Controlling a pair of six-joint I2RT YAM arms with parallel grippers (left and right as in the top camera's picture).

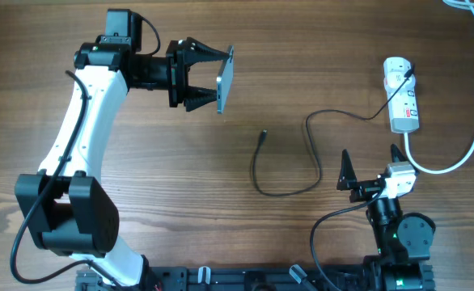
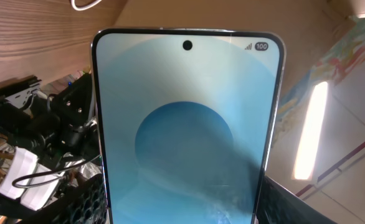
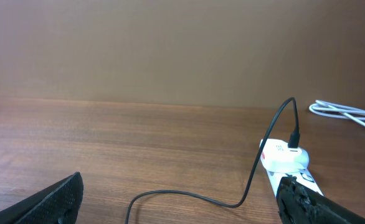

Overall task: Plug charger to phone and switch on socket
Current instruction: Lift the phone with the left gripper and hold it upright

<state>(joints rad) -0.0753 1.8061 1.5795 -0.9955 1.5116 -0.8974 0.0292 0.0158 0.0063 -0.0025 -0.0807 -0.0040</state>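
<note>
My left gripper [image 1: 213, 78] is shut on the phone [image 1: 226, 74] and holds it above the table, upper left of centre, edge-on to the overhead camera. In the left wrist view the phone's turquoise screen [image 2: 185, 124] fills the frame between the fingers. The charger, a thin black cable [image 1: 314, 153], loops over the table from the white socket [image 1: 401, 95] at the right; its plug tip [image 1: 263, 135] lies free at mid-table. My right gripper [image 1: 372, 167] is open and empty, raised well above the table near the front right, just before the socket [image 3: 285, 158] and the cable [image 3: 251, 180].
A thick white cable [image 1: 471, 153] runs from the socket's near end and curves to the table's right edge; it also shows in the right wrist view [image 3: 347, 112]. The right arm's base [image 1: 399, 234] stands at the front edge.
</note>
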